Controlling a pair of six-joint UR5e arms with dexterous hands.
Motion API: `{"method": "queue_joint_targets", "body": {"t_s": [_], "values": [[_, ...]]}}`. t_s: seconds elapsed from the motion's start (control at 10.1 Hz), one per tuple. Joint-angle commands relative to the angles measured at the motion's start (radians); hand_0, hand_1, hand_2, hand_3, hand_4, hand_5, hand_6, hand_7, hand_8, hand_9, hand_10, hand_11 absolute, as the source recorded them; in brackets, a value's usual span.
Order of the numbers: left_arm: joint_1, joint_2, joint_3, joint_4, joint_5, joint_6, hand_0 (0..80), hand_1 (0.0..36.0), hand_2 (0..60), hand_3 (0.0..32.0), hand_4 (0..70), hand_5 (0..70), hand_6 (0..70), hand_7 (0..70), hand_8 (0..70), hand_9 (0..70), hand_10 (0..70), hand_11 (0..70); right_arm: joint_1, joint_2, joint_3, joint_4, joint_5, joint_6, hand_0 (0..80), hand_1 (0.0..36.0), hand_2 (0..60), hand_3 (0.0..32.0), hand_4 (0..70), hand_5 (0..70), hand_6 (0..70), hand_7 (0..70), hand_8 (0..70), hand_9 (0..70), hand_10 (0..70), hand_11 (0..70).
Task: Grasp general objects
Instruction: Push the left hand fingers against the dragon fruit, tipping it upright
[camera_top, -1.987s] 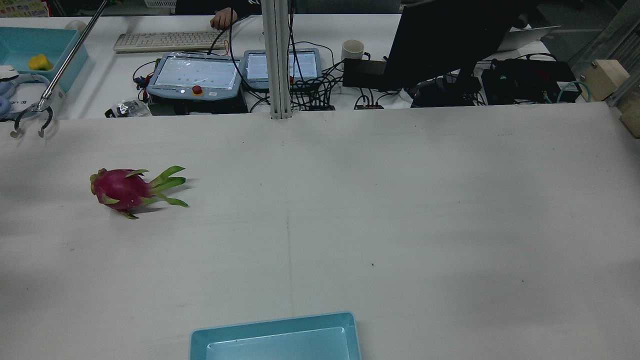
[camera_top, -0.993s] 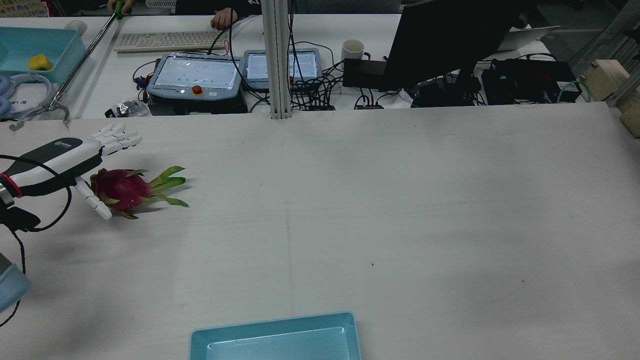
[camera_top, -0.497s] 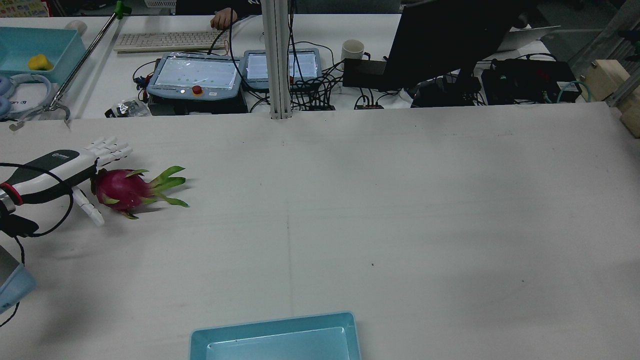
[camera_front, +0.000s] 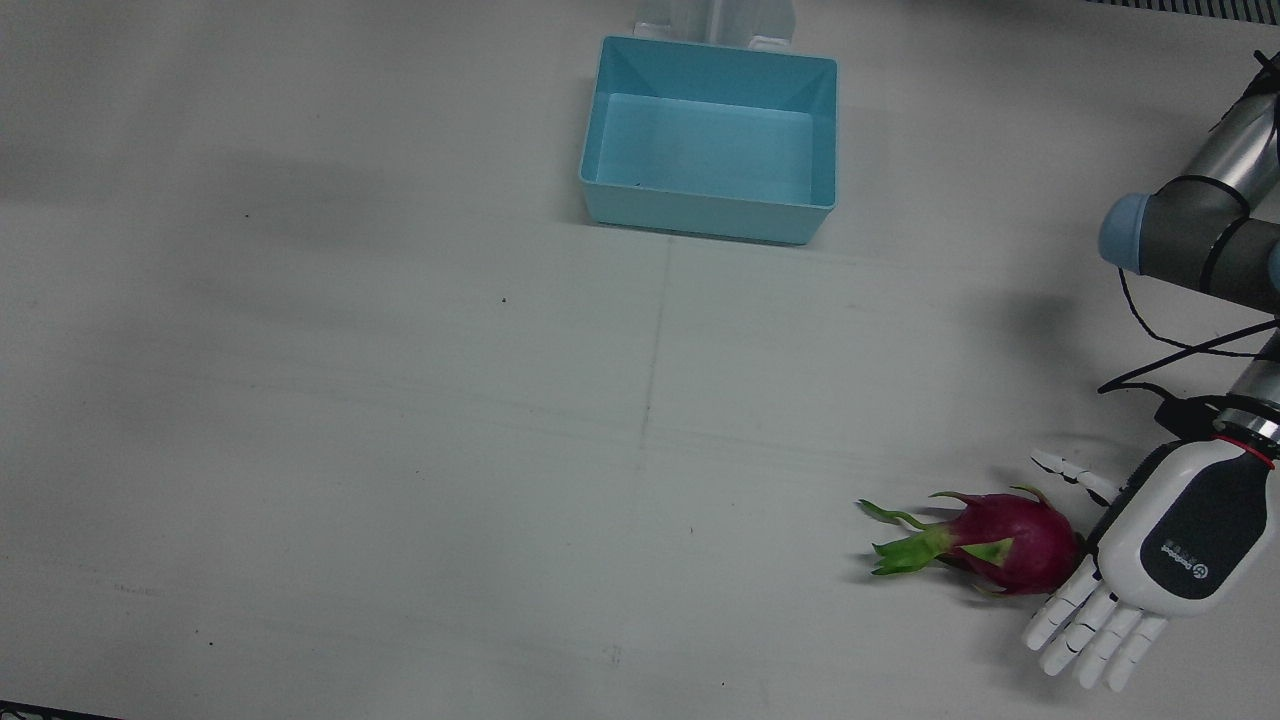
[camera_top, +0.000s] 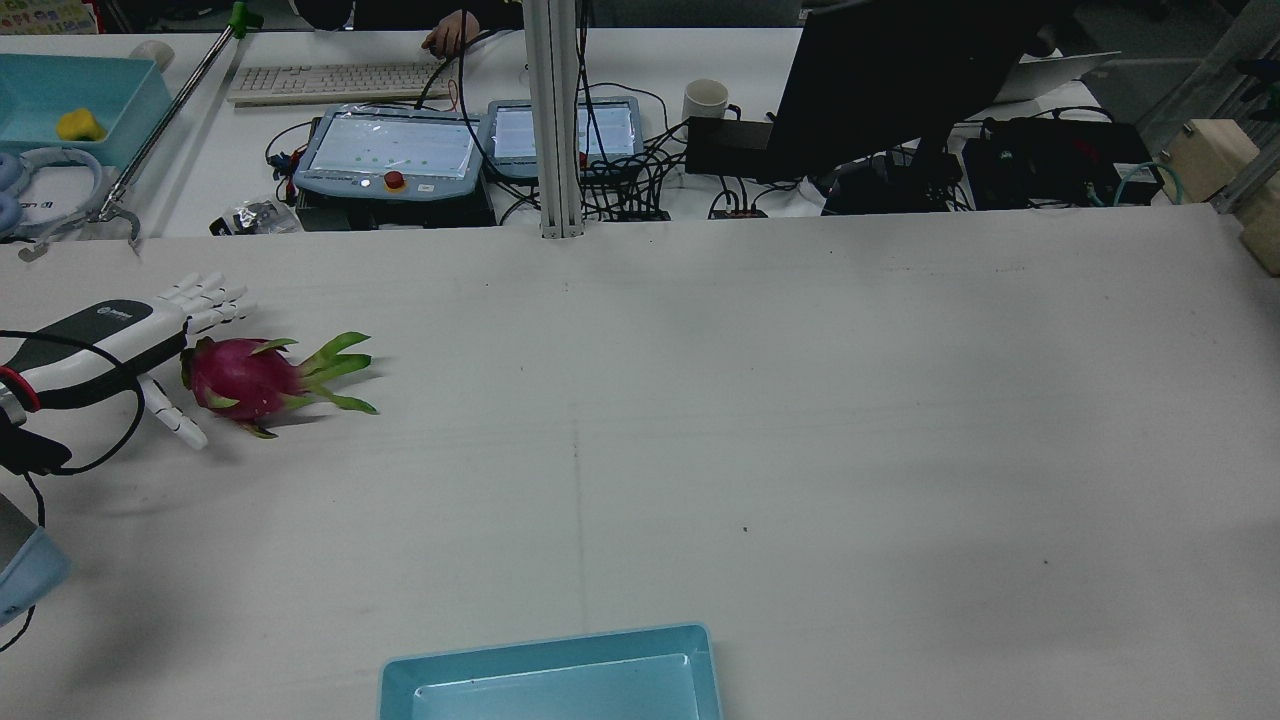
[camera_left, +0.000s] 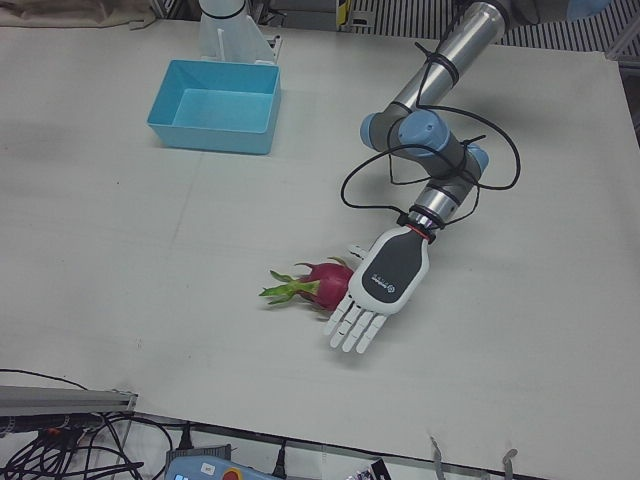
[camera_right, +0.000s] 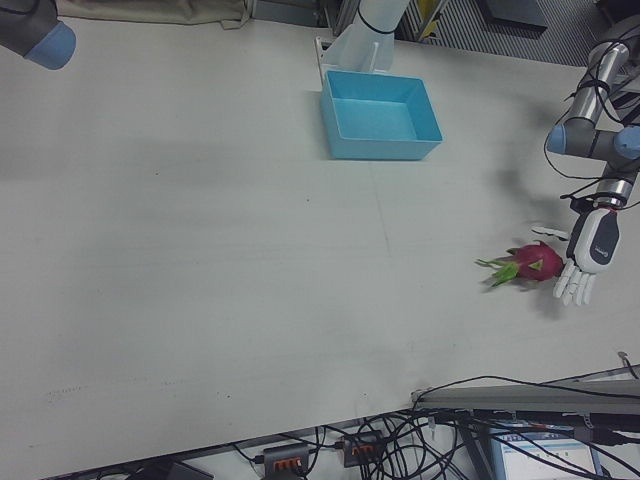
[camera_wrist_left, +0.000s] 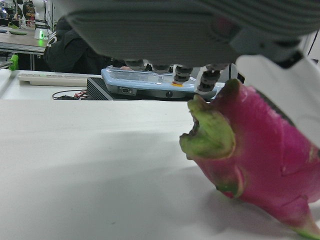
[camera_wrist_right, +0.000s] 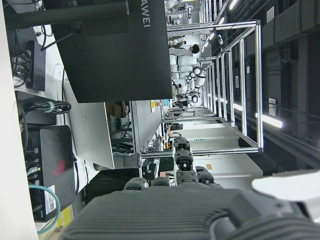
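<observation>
A magenta dragon fruit (camera_front: 1010, 545) with green leaf tips lies on its side on the white table, far out on my left arm's half. My left hand (camera_front: 1150, 560) is open and low beside the fruit's blunt end, fingers spread flat past it and thumb on the other side. The rear view shows the left hand (camera_top: 110, 335) just left of the dragon fruit (camera_top: 240, 378), touching or nearly touching it. In the left hand view the dragon fruit (camera_wrist_left: 260, 155) fills the right side under the palm. My right hand (camera_wrist_right: 180, 200) shows only in its own view, fingers extended, nothing in it.
A light blue bin (camera_front: 700, 215) stands at the table's middle near the pedestals. Across the table are the operators' desk with a keyboard (camera_top: 335, 82), teach pendants (camera_top: 390, 150), a monitor (camera_top: 890, 80) and a grabber stick (camera_top: 165, 115). A person's hand (camera_top: 447, 35) rests there.
My left hand came in from the left, down beside the dragon fruit's blunt end, then drew back slightly. The grabber stick withdrew. The fruit has not moved.
</observation>
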Motion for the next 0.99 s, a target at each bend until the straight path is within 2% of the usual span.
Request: {"method": "queue_joint_targets", "body": {"t_s": [0.0, 0.2, 0.6, 0.7, 0.79, 0.89], "values": [[0.001, -0.002, -0.001, 0.001, -0.008, 0.006, 49.5, 15.2, 4.9, 0.0, 14.3, 25.7, 0.0, 5.7, 0.7, 0.0, 0.0, 0.0, 0.0, 0.0, 0.0, 0.0, 0.001, -0.001, 0.0, 0.0, 0.0, 0.0, 0.0, 0.0, 0.0, 0.0, 0.0, 0.0, 0.0, 0.0], [0.001, -0.002, -0.002, 0.001, -0.008, 0.006, 49.0, 13.4, 3.1, 0.0, 22.2, 31.8, 0.0, 5.5, 0.1, 0.0, 0.0, 0.0, 0.0, 0.0, 0.0, 0.0, 0.001, 0.0, 0.0, 0.0, 0.0, 0.0, 0.0, 0.0, 0.0, 0.0, 0.0, 0.0, 0.0, 0.0], [0.002, -0.002, -0.002, 0.001, -0.01, 0.006, 48.4, 11.8, 2.5, 0.0, 28.8, 44.9, 0.0, 8.4, 0.1, 0.2, 0.0, 0.0, 0.0, 0.0, 0.0, 0.0, -0.001, 0.0, 0.0, 0.0, 0.0, 0.0, 0.0, 0.0, 0.0, 0.0, 0.0, 0.0, 0.0, 0.0], [0.002, -0.003, -0.002, 0.001, -0.008, 0.006, 48.5, 11.4, 2.4, 0.0, 35.1, 50.7, 0.0, 10.2, 0.0, 0.6, 0.0, 0.0, 0.0, 0.0, 0.0, 0.0, 0.001, -0.001, 0.0, 0.0, 0.0, 0.0, 0.0, 0.0, 0.0, 0.0, 0.0, 0.0, 0.0, 0.0], [0.004, -0.003, -0.002, 0.001, -0.008, 0.006, 48.6, 10.8, 2.9, 0.0, 44.9, 52.3, 0.1, 11.2, 0.0, 0.8, 0.0, 0.0, 0.0, 0.0, 0.0, 0.0, 0.001, -0.001, 0.0, 0.0, 0.0, 0.0, 0.0, 0.0, 0.0, 0.0, 0.0, 0.0, 0.0, 0.0], [0.004, -0.003, -0.004, 0.0, -0.008, 0.004, 47.6, 15.7, 28.3, 0.0, 49.7, 51.7, 0.4, 11.6, 0.1, 0.9, 0.0, 0.0, 0.0, 0.0, 0.0, 0.0, -0.001, -0.001, 0.0, 0.0, 0.0, 0.0, 0.0, 0.0, 0.0, 0.0, 0.0, 0.0, 0.0, 0.0]]}}
